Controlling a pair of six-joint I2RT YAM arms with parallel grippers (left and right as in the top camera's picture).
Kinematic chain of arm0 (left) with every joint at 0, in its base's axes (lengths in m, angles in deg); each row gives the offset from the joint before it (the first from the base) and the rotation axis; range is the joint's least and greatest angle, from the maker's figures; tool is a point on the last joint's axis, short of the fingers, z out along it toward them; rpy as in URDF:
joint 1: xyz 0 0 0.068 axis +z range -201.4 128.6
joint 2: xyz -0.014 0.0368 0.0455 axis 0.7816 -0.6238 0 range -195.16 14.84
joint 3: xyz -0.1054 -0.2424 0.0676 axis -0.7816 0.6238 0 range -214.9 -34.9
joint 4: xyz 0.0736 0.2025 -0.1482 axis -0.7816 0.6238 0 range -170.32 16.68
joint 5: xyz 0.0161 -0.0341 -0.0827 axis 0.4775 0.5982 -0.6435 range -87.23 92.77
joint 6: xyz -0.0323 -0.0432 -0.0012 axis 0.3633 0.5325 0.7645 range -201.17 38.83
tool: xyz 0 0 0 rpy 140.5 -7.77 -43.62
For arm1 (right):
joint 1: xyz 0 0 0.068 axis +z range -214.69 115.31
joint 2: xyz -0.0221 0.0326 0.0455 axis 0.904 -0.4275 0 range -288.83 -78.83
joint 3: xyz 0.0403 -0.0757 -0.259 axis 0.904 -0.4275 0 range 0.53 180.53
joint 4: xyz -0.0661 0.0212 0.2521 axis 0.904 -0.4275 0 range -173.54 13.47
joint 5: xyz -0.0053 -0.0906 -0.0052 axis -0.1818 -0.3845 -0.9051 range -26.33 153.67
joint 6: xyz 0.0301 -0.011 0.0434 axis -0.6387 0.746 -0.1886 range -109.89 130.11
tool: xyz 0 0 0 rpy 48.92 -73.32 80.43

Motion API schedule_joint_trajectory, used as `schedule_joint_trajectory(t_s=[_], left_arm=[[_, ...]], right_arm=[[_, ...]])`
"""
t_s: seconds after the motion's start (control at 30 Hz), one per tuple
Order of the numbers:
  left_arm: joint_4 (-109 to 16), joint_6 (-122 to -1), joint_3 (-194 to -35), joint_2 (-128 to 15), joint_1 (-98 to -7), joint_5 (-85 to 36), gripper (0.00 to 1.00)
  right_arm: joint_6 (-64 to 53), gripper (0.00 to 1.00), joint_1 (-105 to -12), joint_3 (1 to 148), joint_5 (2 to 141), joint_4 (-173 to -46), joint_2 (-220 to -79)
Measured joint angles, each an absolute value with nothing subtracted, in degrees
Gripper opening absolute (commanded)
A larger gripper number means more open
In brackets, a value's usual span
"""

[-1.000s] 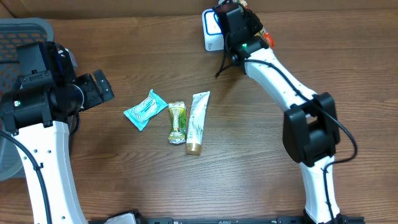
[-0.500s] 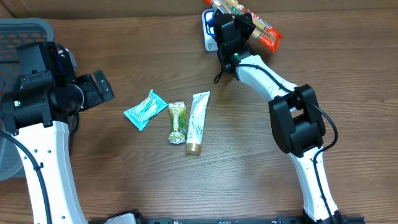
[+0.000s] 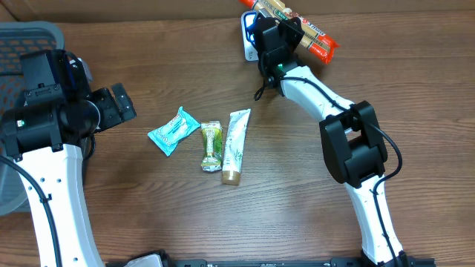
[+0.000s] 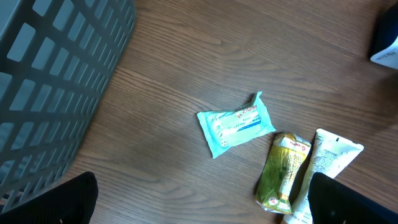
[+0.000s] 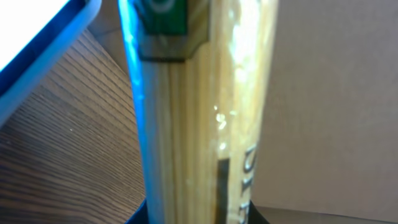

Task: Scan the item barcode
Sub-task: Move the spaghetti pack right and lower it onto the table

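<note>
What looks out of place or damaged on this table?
Nothing stands out. The long packet sits slanted in the right gripper by the scanner, as scanning would need. The teal packet, green packet and tube lie loosely angled on the table; nothing spilled.

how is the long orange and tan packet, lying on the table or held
Held: the right gripper is shut on the long orange and tan packet.

One teal sachet (image 3: 173,130), one green packet (image 3: 211,145), one tube (image 3: 235,144), one orange pack (image 3: 319,41), one scanner (image 3: 250,50), one basket (image 3: 37,30).
</note>
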State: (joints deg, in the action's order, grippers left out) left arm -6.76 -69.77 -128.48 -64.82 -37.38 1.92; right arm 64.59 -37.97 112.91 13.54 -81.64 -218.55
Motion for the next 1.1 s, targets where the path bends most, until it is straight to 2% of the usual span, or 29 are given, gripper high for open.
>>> schedule_joint_trajectory(t_s=[0.23,0.47,0.6,0.73,0.87,1.1], left_arm=[[-6.76,-69.77,-128.48,-64.82,-37.38,1.92,1.0],[-6.76,-69.77,-128.48,-64.84,-37.38,1.9,1.0],[-6.78,-69.77,-128.48,-64.82,-37.38,1.92,0.99],[-6.76,-69.77,-128.48,-64.82,-37.38,1.92,1.0],[-6.76,-69.77,-128.48,-64.82,-37.38,1.92,1.0],[-6.76,-69.77,-128.48,-64.82,-37.38,1.92,0.99]], right_arm=[[59.82,0.03,-35.07,112.91,13.3,-84.57,-217.85],[47.34,0.03,-34.69,112.49,21.41,-109.2,-206.63],[34.99,0.04,-37.08,112.49,33.98,-122.34,-194.98],[18.78,0.04,-43.81,113.13,49.98,-131.67,-184.71],[0.18,0.04,-54.08,113.78,61.24,-140.08,-181.8],[-30.6,0.04,-70.5,103.77,66.96,-142.1,-183.42]])
